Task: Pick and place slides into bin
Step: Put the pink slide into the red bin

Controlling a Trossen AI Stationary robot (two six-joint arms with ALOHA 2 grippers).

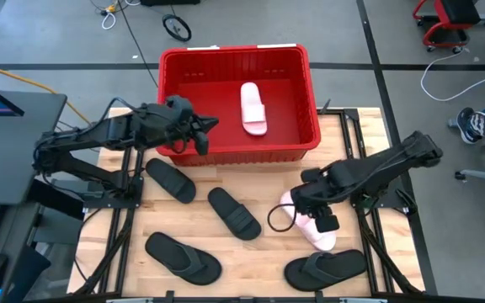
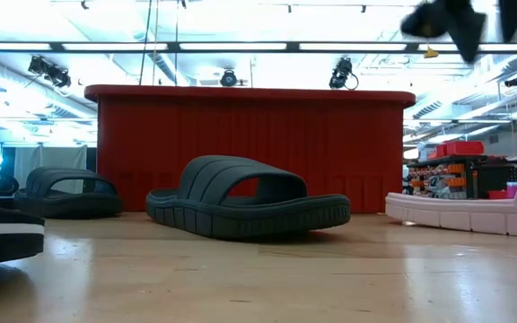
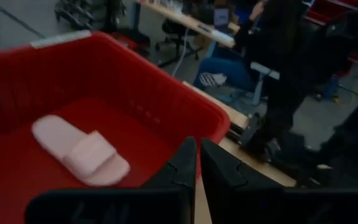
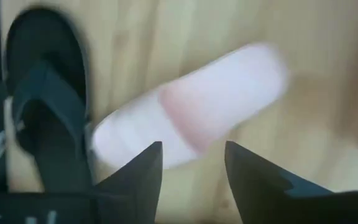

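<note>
Right gripper [image 4: 191, 165] hangs over a pink slide [image 4: 191, 112] on the table, fingers apart; our left gripper [image 3: 197, 168], fingers together, sits at the bin's [image 1: 310, 126] front rim. Only overhead do we count everything: two pink slides, one binned [image 1: 253, 108], two black slides, two flip-flops.

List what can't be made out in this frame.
- Pink slide on the table: the right hand covers part of it in the high view; blurred in the right wrist view.
- Lower-left flip-flop: cut off by the low view's left edge.
- Pink slide in the bin: hidden in the low view by the bin wall.
- Person: mostly dark and blurred behind the bin in the left wrist view.
</note>
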